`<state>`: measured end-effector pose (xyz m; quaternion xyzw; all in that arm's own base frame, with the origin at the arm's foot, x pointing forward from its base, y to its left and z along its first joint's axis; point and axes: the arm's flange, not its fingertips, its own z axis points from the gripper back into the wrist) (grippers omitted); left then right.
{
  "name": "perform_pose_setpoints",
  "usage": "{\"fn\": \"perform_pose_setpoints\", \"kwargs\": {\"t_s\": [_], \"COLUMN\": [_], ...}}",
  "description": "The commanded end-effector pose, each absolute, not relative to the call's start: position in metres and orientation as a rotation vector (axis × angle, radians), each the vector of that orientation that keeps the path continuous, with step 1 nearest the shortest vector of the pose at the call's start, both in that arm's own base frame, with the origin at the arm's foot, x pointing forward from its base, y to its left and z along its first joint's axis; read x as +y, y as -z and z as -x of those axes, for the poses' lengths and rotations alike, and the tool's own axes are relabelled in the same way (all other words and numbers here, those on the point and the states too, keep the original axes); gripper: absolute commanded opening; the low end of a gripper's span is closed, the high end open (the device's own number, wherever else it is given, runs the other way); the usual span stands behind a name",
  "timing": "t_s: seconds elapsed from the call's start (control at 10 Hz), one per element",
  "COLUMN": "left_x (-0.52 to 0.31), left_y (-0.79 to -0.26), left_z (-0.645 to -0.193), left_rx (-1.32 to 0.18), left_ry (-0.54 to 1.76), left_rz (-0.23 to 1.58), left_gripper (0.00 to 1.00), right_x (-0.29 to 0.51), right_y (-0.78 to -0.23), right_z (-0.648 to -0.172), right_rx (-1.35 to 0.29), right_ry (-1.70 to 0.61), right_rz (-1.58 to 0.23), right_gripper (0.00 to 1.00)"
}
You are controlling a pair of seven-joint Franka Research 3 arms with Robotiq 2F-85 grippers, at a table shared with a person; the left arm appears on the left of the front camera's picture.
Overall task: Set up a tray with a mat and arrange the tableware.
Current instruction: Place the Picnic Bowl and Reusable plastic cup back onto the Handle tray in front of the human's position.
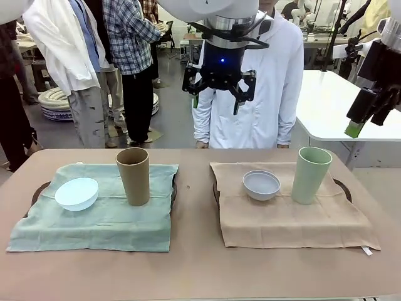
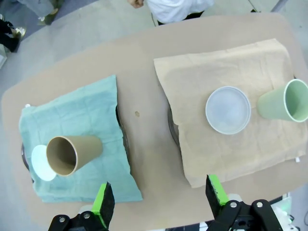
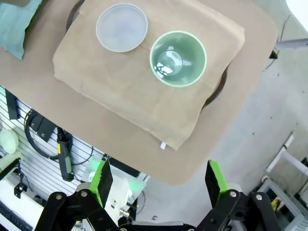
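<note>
Both settings look complete: brown tumbler point(image 1: 133, 176) and light blue bowl point(image 1: 76, 193) on the green mat point(image 1: 94, 219) at left, pale green tumbler point(image 1: 310, 174) and grey-white bowl point(image 1: 261, 185) at right. Left gripper point(image 1: 218, 94) and right gripper point(image 3: 160, 185) hang high, fingers apart; any further move should stay clear of the tumblers.

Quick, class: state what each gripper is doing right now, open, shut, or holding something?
Left gripper: open, holding nothing, raised above the table.
Right gripper: open, holding nothing, up high to the right of the pale green tumbler.
</note>
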<state>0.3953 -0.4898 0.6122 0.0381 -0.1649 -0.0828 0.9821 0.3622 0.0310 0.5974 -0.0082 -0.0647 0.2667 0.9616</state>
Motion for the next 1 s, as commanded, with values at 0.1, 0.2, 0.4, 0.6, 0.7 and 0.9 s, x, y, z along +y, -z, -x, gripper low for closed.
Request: {"fn": "perform_pose_setpoints", "kwargs": {"t_s": [0.1,0.2,0.4,0.6,0.7,0.9], "left_x": [-0.4910,-0.4910,-0.4910,-0.4910,-0.4910,-0.4910], "left_y": [-0.6167,-0.6167,-0.6167,-0.6167,-0.6167,-0.6167], "left_z": [-0.3978,-0.3978,-0.3978,-0.3978,-0.3978,-0.3978], "left_rx": [-0.339,-0.339,-0.339,-0.339,-0.339,-0.339], "left_ry": [0.180,0.180,0.180,0.180,0.180,0.180], "left_rz": [-0.069,-0.069,-0.069,-0.069,-0.069,-0.069], "left_gripper": [1.00,1.00,1.00,1.00,1.00,1.00], "right_x": [0.0303,0.0303,0.0303,0.0303,0.0303,0.0303], "right_y": [-0.5926,-0.5926,-0.5926,-0.5926,-0.5926,-0.5926], "right_z": [-0.3618,-0.3618,-0.3618,-0.3618,-0.3618,-0.3618], "right_rx": [-0.142,-0.142,-0.142,-0.142,-0.142,-0.142], "right_ry": [-0.529,-0.529,-0.529,-0.529,-0.529,-0.529], "right_rz": [0.036,0.036,0.036,0.036,0.036,0.036], "right_gripper": [1.00,1.00,1.00,1.00,1.00,1.00]}}
